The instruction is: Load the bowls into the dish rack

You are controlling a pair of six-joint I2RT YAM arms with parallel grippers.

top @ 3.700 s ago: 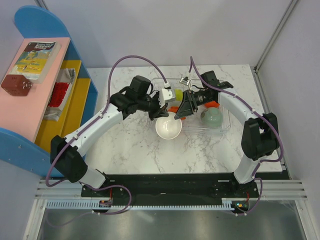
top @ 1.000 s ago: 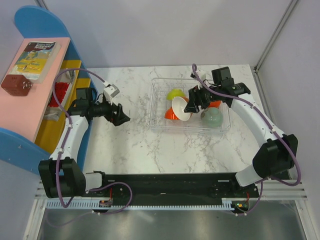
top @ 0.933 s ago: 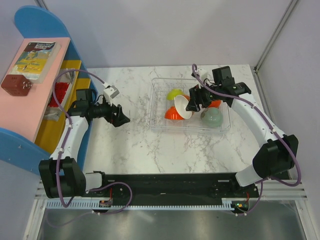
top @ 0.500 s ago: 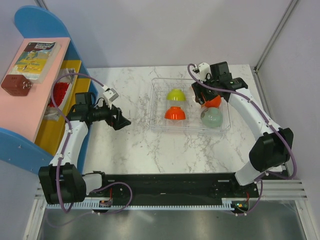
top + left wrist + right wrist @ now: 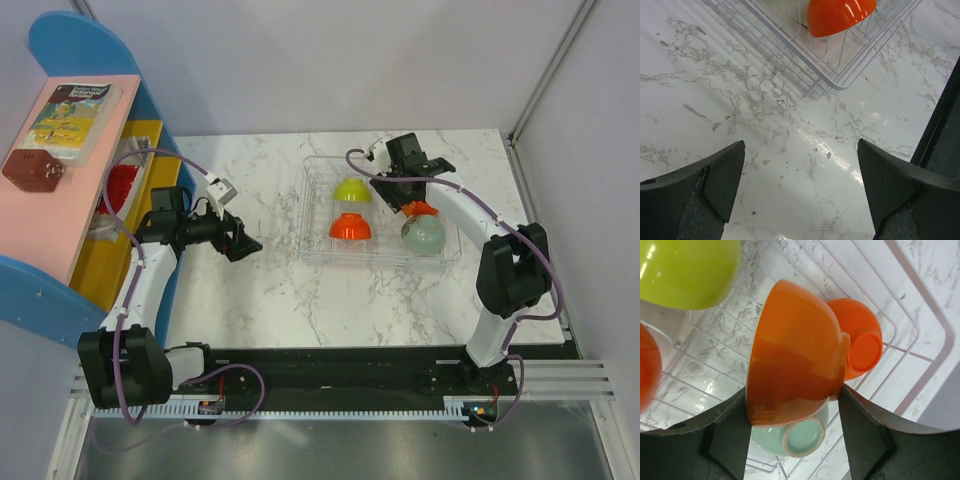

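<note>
Over the right half of the clear plastic dish rack (image 5: 385,250), your right gripper (image 5: 792,400) clamps the round orange plastic bowl (image 5: 795,355), carried from mid-rack, seemingly still unseated. Your left gripper (image 5: 800,145), spread empty, has withdrawn; placement remains.

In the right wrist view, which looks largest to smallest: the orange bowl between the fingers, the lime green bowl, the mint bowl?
1. orange bowl: it is nearest the camera, so its true lead is unsure.
2. lime green bowl: cut by the frame edge.
3. mint bowl: mostly hidden behind the orange bowl.
</note>
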